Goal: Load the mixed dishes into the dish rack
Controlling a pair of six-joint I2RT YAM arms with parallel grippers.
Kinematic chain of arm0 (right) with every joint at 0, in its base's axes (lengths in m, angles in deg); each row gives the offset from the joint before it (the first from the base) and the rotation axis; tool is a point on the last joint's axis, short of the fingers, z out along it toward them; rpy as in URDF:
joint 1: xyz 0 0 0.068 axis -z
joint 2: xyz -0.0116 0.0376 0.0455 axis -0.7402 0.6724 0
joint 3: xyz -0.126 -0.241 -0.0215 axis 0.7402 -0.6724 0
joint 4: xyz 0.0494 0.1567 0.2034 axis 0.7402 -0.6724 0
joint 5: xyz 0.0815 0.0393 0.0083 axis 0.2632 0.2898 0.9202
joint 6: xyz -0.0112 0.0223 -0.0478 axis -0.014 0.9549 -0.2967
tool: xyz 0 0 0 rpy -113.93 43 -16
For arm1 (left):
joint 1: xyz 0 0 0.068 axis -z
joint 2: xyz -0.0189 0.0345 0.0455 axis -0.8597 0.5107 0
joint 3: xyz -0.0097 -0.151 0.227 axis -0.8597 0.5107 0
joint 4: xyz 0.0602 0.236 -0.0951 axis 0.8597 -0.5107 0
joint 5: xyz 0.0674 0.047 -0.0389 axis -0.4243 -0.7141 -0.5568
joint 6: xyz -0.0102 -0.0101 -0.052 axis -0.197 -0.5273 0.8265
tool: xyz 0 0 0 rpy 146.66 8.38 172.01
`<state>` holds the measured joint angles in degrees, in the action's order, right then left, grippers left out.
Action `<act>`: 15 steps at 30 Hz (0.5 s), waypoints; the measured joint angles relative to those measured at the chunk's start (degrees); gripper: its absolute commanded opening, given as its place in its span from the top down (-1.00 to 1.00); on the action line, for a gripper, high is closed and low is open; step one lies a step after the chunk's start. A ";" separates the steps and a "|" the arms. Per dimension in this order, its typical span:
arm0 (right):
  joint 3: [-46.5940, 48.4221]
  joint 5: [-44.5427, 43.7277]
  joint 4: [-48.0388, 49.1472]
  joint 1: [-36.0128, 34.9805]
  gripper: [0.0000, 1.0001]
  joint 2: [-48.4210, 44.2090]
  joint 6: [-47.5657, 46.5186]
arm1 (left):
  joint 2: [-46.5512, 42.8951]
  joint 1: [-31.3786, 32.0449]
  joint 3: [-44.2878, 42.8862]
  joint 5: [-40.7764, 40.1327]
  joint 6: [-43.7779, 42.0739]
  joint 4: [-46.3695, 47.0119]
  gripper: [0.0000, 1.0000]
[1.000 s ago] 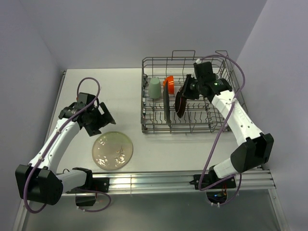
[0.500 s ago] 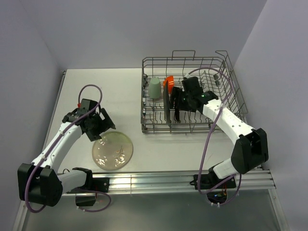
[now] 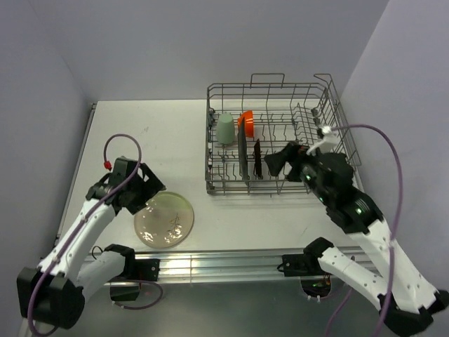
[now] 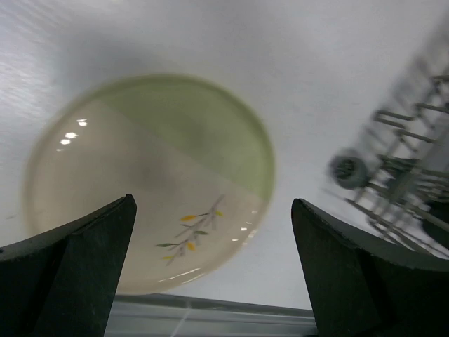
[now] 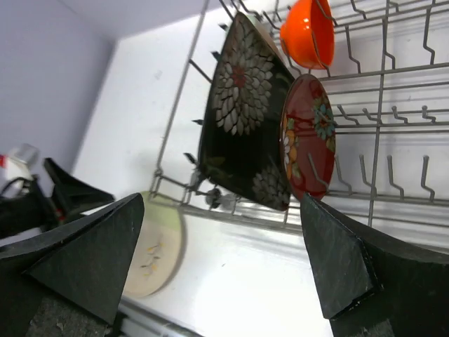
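Note:
The dish rack [image 3: 309, 133] stands at the back right of the table. In it are the pale green cup [image 3: 224, 128], the orange bowl [image 3: 245, 121], the black floral plate [image 3: 243, 154] and the small red plate [image 3: 257, 159], both plates on edge between tines. The right wrist view shows the black plate [image 5: 242, 119], the red plate [image 5: 309, 137] and the orange bowl [image 5: 309, 31]. My right gripper [image 3: 279, 160] [image 5: 222, 200] is open and empty at the rack's near side. The cream plate [image 3: 164, 219] [image 4: 140, 182] lies flat on the table. My left gripper [image 3: 149, 193] [image 4: 212, 203] hangs open just above its far-left rim.
The rack's raised wire handles [image 3: 267, 76] stand above the dishes. A metal rail [image 3: 224, 263] runs along the table's near edge by the cream plate. Walls close in on the left and right. Cables loop over both arms.
My right gripper let go of the red plate in the rack, opened wide and drew back toward the near edge. My left gripper moved closer over the cream plate.

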<state>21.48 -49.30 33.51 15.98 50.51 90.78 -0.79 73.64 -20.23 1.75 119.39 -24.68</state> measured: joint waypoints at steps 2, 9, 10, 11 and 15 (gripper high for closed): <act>-0.92 0.31 -1.79 0.00 -0.99 -6.14 1.22 | -5.53 0.37 3.19 2.58 3.15 2.82 -0.93; -0.98 4.79 -10.75 -0.66 -0.99 -11.61 5.55 | -8.68 5.90 3.93 2.36 8.04 2.51 -0.99; -0.92 5.20 -11.47 -0.74 -0.99 -11.69 5.81 | -6.36 6.01 2.23 0.83 8.02 1.88 -0.98; -0.66 5.42 -12.57 -0.74 -0.99 -11.69 6.08 | -4.37 6.01 0.72 -0.31 7.98 1.57 -0.98; 1.84 5.84 -15.04 -0.85 -0.99 -10.71 6.43 | 8.31 6.01 -9.11 -4.42 9.25 -1.77 -0.99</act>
<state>23.32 -43.46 18.47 15.13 39.80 97.21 7.51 79.65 -29.34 -2.67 128.64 -26.46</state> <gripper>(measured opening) 0.994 0.993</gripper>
